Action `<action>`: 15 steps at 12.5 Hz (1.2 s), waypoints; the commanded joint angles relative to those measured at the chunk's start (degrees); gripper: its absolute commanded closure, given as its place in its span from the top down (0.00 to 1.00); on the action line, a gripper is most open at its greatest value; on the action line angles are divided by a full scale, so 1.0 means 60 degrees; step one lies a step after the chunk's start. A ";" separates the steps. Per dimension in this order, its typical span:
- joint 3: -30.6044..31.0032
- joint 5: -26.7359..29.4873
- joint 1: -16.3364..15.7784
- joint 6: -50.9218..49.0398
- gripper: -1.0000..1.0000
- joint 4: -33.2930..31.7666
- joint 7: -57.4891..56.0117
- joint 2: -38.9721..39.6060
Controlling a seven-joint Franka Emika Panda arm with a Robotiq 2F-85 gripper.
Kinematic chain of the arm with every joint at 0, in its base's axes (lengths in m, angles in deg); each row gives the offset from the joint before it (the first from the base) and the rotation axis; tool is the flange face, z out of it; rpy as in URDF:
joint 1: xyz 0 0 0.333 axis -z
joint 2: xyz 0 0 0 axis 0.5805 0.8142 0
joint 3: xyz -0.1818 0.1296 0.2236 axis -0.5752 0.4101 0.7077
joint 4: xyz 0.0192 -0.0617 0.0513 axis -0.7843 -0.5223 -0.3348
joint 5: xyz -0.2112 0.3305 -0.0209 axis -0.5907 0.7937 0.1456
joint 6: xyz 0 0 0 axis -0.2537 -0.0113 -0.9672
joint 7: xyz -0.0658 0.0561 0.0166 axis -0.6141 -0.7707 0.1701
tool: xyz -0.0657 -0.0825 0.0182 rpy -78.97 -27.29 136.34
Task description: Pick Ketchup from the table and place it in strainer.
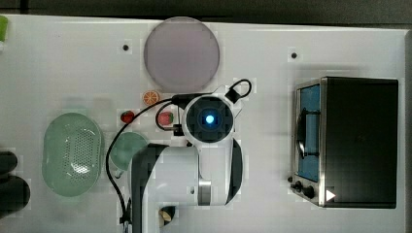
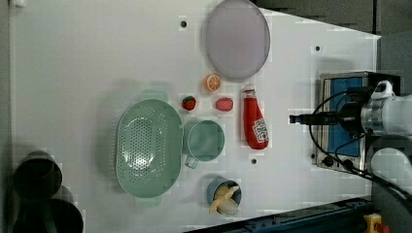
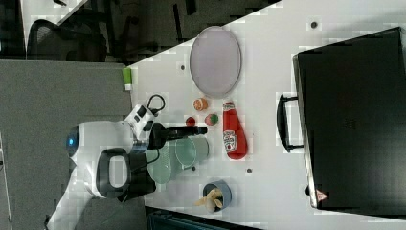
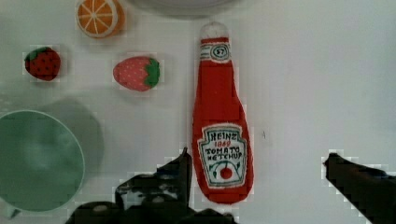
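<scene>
The Ketchup [image 4: 222,121], a long red bottle with a white cap and a white label, lies flat on the white table. In the wrist view my gripper [image 4: 256,161] hangs above its label end, open. One dark finger [image 4: 180,170] sits just beside the bottle and the other [image 4: 355,177] stands far off it, with nothing held. The left view shows the Ketchup [image 2: 253,121] with the gripper [image 2: 293,119] off to the left view's right. The strainer [image 2: 148,147], a pale green perforated oval basket, stands beyond the mug [image 2: 205,141]. In the top view my arm hides the bottle; the strainer [image 1: 73,153] is at the top view's left.
Two strawberries [image 2: 189,103] [image 2: 224,104] and an orange slice [image 2: 212,83] lie between bottle and strainer. A lilac plate [image 2: 237,39] sits by the bottle's cap. A toaster oven [image 1: 347,141] stands at the top view's right. A blue cup with a banana [image 2: 224,194] is near the table edge.
</scene>
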 commanded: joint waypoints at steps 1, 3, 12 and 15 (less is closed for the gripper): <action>0.0012 -0.0001 -0.0004 0.0808 1.00 -0.0740 -0.1059 0.0043; 0.0022 -0.0045 -0.0025 0.1298 1.00 -0.1079 -0.1053 0.0373; 0.0012 -0.0186 -0.0063 0.3916 1.00 -0.1161 -0.1050 0.2847; -0.0015 -0.0186 -0.0090 0.4651 1.00 -0.1172 -0.1051 0.3545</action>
